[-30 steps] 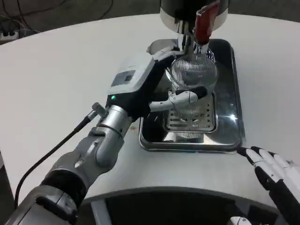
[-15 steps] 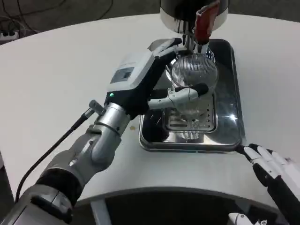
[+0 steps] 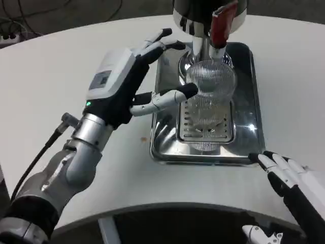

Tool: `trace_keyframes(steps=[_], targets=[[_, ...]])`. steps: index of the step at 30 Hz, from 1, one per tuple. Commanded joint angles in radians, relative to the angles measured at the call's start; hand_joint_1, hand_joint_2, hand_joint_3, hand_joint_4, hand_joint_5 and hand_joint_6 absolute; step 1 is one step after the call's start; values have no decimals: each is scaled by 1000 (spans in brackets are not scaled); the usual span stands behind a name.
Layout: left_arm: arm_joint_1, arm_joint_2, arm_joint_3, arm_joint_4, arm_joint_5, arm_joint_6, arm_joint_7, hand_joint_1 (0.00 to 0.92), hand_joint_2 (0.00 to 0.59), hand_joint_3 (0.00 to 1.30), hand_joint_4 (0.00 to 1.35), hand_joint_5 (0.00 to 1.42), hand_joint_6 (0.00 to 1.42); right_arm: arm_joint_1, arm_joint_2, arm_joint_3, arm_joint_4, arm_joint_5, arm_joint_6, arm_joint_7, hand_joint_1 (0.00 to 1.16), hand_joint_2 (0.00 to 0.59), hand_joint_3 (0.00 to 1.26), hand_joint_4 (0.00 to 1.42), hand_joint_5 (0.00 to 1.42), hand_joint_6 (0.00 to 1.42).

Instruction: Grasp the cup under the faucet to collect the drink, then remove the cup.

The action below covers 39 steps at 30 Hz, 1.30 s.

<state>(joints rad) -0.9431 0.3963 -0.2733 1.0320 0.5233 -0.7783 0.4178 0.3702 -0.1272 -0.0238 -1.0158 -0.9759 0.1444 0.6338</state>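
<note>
White counter (image 3: 61, 66) spreads out in front of you, rounded at the near edge, with a dark floor and some cables beyond its far left corner. Toward the right of it sits a shiny metal tray (image 3: 256, 107) with a slotted drain grate (image 3: 205, 129) in its middle. Your cup (image 3: 209, 91), clear and ribbed, stands upright on that grate, right below the faucet (image 3: 203, 43) of the dispenser (image 3: 193, 12), whose red lever (image 3: 221, 23) hangs just beside the spout. Your left robot hand (image 3: 133, 84) hovers over the left side of the tray with its fingers (image 3: 157, 40) spread apart and nothing in it; the thumb reaches toward the cup and stops just short of the glass. Your right robot hand (image 3: 292, 180) hovers well above the table, by the near right corner of the tray in your view, fingers loosely apart and holding nothing, its tips pointing toward the tray's front rim in your view.
</note>
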Motion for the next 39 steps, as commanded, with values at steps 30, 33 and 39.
trace_keyframes(steps=[30, 33, 39], targets=[[132, 128, 341, -876, -941, 697, -1027, 0, 128, 118, 60, 209, 177, -68, -11, 44, 23, -17, 32, -6, 446, 396, 83, 0, 0, 0], [101, 120, 341, -871, -936, 751, -1041, 0, 128, 107, 39, 186, 163, -61, -11, 45, 17, -16, 29, -6, 446, 396, 83, 0, 0, 0], [47, 89, 327, -814, -903, 812, -1061, 0, 128, 107, 36, 182, 157, -44, -10, 44, 6, -12, 25, -11, 446, 396, 83, 0, 0, 0]])
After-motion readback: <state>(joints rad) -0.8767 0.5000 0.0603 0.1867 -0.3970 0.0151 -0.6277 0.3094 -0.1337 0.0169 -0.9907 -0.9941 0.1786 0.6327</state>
